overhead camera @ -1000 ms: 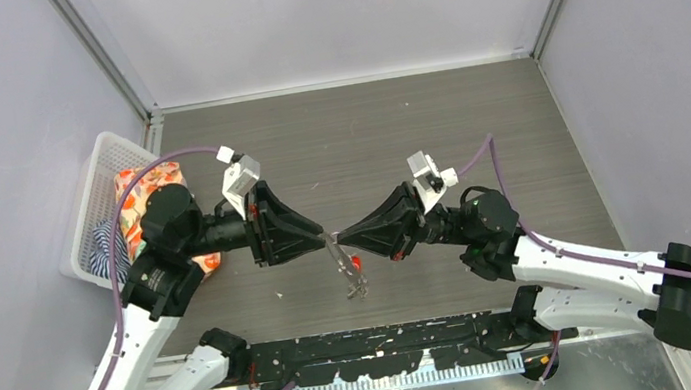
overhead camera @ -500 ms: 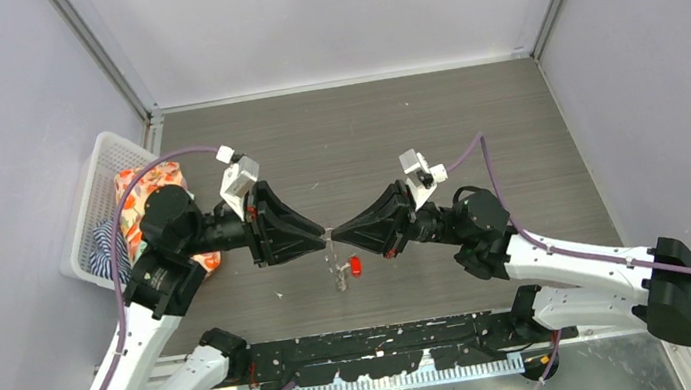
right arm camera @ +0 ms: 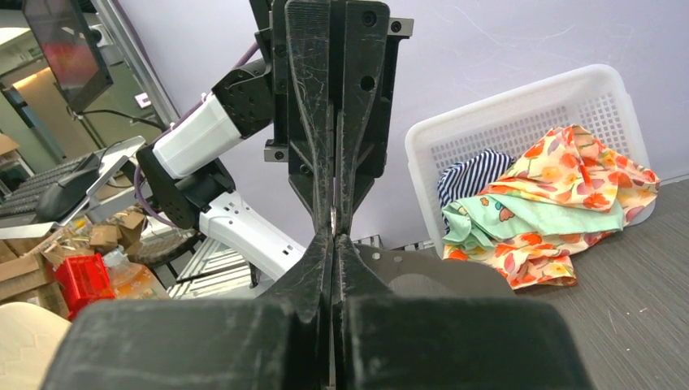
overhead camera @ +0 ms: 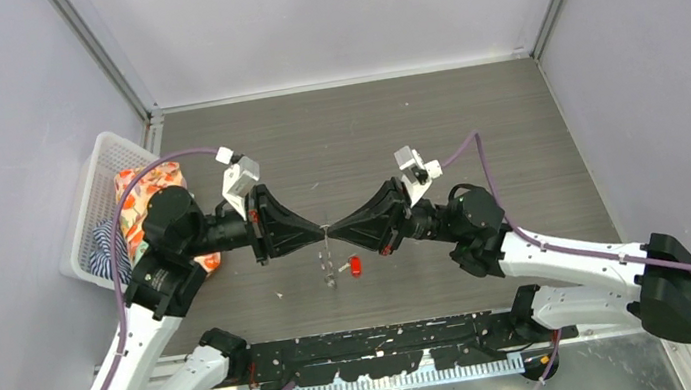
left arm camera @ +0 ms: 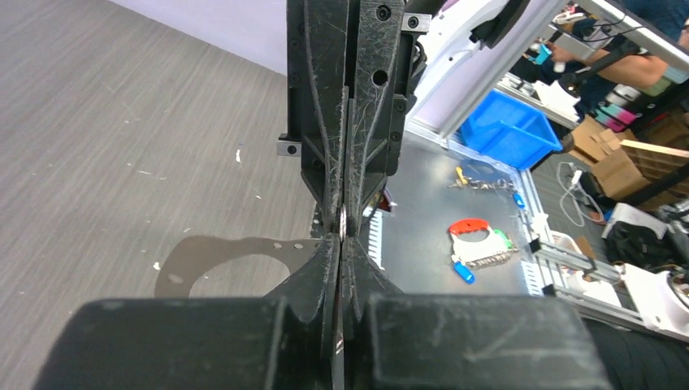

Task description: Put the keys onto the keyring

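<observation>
My left gripper [overhead camera: 322, 230] and right gripper [overhead camera: 331, 229] meet tip to tip above the middle of the table, both shut. Pinched between them is the keyring [overhead camera: 328, 254], a thin silver piece seen edge-on, with a small silver part dangling below the tips. The same silver edge of the keyring [left arm camera: 344, 220] shows where the jaws meet in the left wrist view, just past my left gripper [left arm camera: 341, 240]. In the right wrist view the keyring [right arm camera: 333, 218] sits beyond my right gripper [right arm camera: 333, 238]. The red-headed key [overhead camera: 355, 266] lies apart, just right of the dangling part, held by neither gripper.
A white basket [overhead camera: 86, 209] with flowered and striped cloth [overhead camera: 142, 194] stands at the table's left edge, behind my left arm. Grey walls close the back and both sides. The black rail [overhead camera: 391, 342] with the arm bases runs along the near edge.
My left gripper's jaws have closed onto the keyring. My right gripper has shifted slightly left and the dangling silver part has swung left, away from the red key, which has stayed put.
</observation>
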Motion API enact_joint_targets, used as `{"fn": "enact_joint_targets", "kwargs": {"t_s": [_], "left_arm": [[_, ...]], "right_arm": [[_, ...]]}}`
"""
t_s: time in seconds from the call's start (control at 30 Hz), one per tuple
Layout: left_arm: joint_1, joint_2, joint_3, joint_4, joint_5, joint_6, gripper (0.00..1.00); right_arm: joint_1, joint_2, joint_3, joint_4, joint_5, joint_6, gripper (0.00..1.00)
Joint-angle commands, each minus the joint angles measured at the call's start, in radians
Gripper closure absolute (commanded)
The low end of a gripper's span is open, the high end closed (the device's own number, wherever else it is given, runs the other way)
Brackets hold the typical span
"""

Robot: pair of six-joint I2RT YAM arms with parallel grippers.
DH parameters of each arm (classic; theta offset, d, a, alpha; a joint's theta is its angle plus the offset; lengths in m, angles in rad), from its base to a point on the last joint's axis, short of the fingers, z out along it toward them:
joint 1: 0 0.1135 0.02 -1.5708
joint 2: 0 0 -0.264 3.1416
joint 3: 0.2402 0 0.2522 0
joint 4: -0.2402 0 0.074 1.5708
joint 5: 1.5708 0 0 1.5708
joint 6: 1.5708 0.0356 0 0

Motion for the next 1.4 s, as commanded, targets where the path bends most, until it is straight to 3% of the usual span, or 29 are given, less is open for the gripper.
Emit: {"fn": "enact_joint_targets", "kwargs": {"t_s": [0.0,0.13,0.17,0.23,0.33,0.47,0.6,0.73,0.93,1.07,1.37], "left_arm": [[0.003,-0.025,0.005,0.006,-0.066,0.021,0.99],[0.003,-0.039,0.008,-0.016,-0.087,0.030,1.00],[0.003,-0.042,0.009,-0.022,-0.088,0.035,0.99],[0.003,-0.042,0.012,-0.036,-0.068,0.055,1.00],[0.003,-0.030,0.028,-0.097,0.001,0.149,0.99],[0.003,-0.004,0.075,-0.282,0.105,0.350,0.99],[0.003,0.020,0.114,-0.370,0.149,0.462,0.99],[0.002,0.039,0.140,-0.392,0.178,0.503,0.99],[0.001,0.059,0.156,-0.435,0.170,0.555,0.99],[0.000,0.060,0.151,-0.441,0.154,0.566,0.99],[0.001,0.068,0.153,-0.442,0.148,0.567,0.99]], "right_arm": [[0.004,0.010,0.058,0.076,-0.006,0.016,0.99],[0.005,0.001,0.060,0.041,-0.027,0.009,0.99],[0.004,-0.004,0.064,0.021,-0.035,0.007,0.94],[0.003,-0.024,0.088,-0.059,-0.045,-0.008,0.76],[-0.009,-0.074,0.169,-0.308,-0.054,-0.076,0.55],[-0.057,-0.080,0.355,-0.710,-0.217,-0.227,0.44],[-0.110,-0.004,0.524,-1.025,-0.409,-0.334,0.43],[-0.112,0.097,0.652,-1.178,-0.522,-0.410,0.44],[-0.108,0.166,0.706,-1.200,-0.570,-0.421,0.44],[-0.101,0.181,0.715,-1.203,-0.568,-0.425,0.53],[-0.061,0.195,0.723,-1.244,-0.469,-0.483,0.58]]}}
